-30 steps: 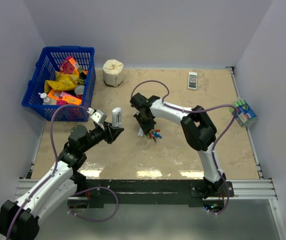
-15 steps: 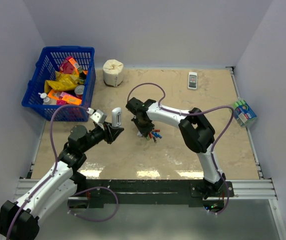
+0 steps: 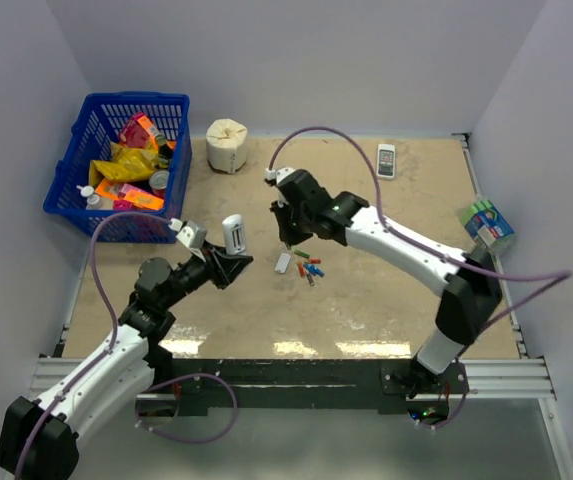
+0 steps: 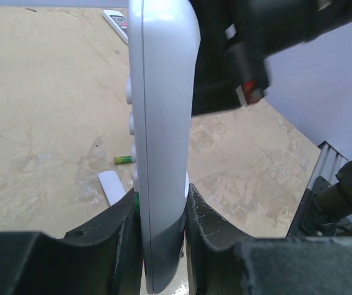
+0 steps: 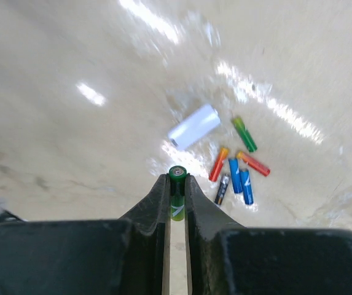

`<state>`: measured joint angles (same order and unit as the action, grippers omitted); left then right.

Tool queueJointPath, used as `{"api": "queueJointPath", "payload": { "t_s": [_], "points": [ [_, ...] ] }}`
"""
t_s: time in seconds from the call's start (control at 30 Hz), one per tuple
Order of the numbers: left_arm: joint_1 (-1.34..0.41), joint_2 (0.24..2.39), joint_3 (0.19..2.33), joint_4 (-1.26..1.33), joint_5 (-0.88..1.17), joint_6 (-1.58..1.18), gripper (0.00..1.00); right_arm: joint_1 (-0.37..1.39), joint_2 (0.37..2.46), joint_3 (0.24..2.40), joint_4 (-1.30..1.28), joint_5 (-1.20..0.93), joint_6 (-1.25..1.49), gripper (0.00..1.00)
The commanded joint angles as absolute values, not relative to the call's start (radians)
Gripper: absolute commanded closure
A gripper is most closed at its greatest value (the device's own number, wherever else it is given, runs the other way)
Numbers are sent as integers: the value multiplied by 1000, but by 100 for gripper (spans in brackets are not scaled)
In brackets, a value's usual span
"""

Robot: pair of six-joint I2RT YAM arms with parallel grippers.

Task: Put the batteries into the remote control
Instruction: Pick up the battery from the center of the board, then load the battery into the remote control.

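Black left fingers [image 4: 111, 230] squeeze the bottom end of a long, slim, silver-white remote control [image 4: 160, 123]. They are partly open, just as wide as the remote is thick. One finger presses on each side of it. The remote stands up on its end, lifted off the sandy, stone-look counter [image 3: 386, 290]. In the left wrist view its little round buttons stick out to the left.

On the other arm, the right fingers [image 5: 154, 209] are almost closed. They pinch a small green battery [image 5: 177, 181] between their tips. The round end of the battery pokes out a bit past the tips. It is held up in the air, above the counter.

Down on the counter lie the other small batteries [image 5: 234, 172]. One is green and yellow, two are blue, some are orange and red, and one is dark. They lie close together in a little heap. Just beside them a small white plastic lid [image 5: 193, 126] lies flat.

From above, the remote and the green battery are near each other but apart. At the back stand a blue plastic basket [image 3: 86, 160] full of packets, a pale paper roll [image 3: 227, 145] and a short white handset [image 3: 386, 160].
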<state>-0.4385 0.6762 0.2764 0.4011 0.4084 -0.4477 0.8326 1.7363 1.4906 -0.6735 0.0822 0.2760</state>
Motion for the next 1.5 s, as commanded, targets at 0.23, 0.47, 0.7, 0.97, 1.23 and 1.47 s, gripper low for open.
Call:
{"api": "queueJointPath", "payload": {
  "t_s": [0.23, 0.47, 0.7, 0.97, 1.23, 1.47],
  "points": [
    [-431, 753, 288, 614, 382, -644, 100, 857, 1324, 1241, -69, 17, 271, 100],
    [-437, 776, 314, 591, 347, -722, 100, 900, 1275, 1140, 187, 11, 275, 100],
    [-443, 772, 308, 598, 331, -773, 100, 1000, 1321, 1144, 304, 67, 220, 100],
    [-443, 764, 310, 626, 354, -785, 100, 1057, 1393, 1169, 318, 136, 180, 100],
    [-443, 759, 301, 655, 374, -781, 100, 1065, 1425, 1152, 356, 221, 164, 100],
    [-443, 758, 304, 663, 383, -770, 100, 1065, 1454, 1169, 373, 230, 150, 100]
  ]
}}
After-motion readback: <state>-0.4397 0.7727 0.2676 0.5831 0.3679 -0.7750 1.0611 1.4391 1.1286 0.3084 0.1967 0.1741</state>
